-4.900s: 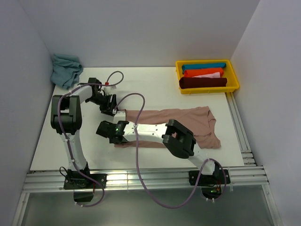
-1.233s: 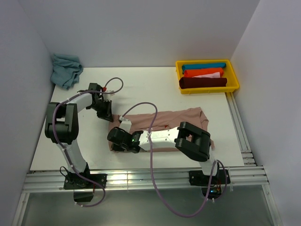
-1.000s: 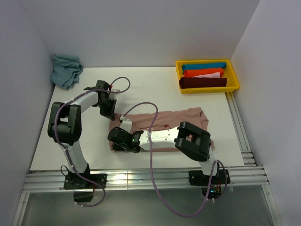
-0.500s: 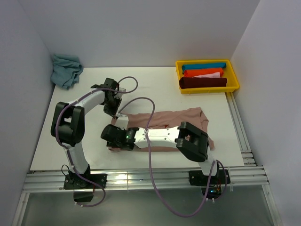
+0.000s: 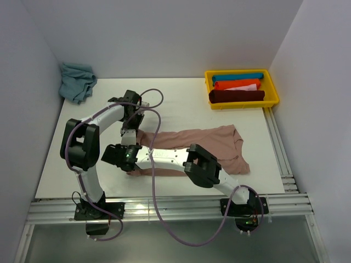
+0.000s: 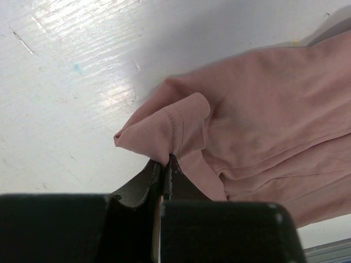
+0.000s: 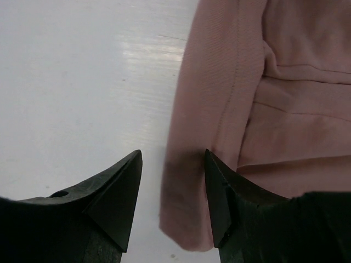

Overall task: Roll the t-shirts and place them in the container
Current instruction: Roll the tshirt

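The top camera is looking down from above and behind the arm bases, taking in the whole table (image 5: 181, 98). The left wrist camera is peering along the left gripper (image 6: 166, 163), very near the pink t-shirt (image 6: 263, 109). The right wrist camera is pointing down past the right gripper (image 7: 173, 156), equally near. All three are sharing the shirt's left end.

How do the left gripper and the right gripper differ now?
The left gripper is shut on a fold of the pink t-shirt; the right gripper is open above its edge. The left gripper is at its far corner, the right gripper at the near one. Both are at the same end.
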`<state>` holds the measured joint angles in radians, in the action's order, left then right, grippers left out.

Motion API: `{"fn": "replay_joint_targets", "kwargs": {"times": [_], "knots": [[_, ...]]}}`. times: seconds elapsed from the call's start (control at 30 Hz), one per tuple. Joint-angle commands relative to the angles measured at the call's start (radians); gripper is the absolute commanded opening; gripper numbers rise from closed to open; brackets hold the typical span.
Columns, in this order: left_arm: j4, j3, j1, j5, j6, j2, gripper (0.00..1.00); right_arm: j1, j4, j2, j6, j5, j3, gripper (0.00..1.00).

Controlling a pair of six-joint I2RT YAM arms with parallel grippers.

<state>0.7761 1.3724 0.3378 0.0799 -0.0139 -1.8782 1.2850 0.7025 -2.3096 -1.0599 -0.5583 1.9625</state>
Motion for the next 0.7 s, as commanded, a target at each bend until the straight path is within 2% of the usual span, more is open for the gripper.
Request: {"fn": "replay_joint_targets", "kwargs": {"times": [0.0, 0.1, 0.3, 0.57, 0.67], "knots": [[0.002, 0.034, 0.01, -0.014, 0.006, 0.016, 0.0, -0.004, 0.106, -0.028, 0.02, -0.078, 0.076, 0.57], [-0.001, 0.03, 0.01, -0.015, 0.005, 0.017, 0.0, -0.004, 0.146, -0.043, 0.014, -0.089, 0.111, 0.57], [-0.003, 0.028, 0.012, -0.009, 0.006, 0.016, 0.0, 0.0, 0.101, -0.004, 0.017, -0.089, 0.041, 0.58], [-0.005, 0.027, 0.017, -0.008, 0.006, 0.014, 0.0, -0.001, 0.135, -0.071, 0.031, -0.066, 0.13, 0.58], [-0.006, 0.022, 0.018, -0.008, 0.005, 0.016, 0.0, -0.003, 0.135, -0.079, 0.018, -0.052, 0.116, 0.54]]}}
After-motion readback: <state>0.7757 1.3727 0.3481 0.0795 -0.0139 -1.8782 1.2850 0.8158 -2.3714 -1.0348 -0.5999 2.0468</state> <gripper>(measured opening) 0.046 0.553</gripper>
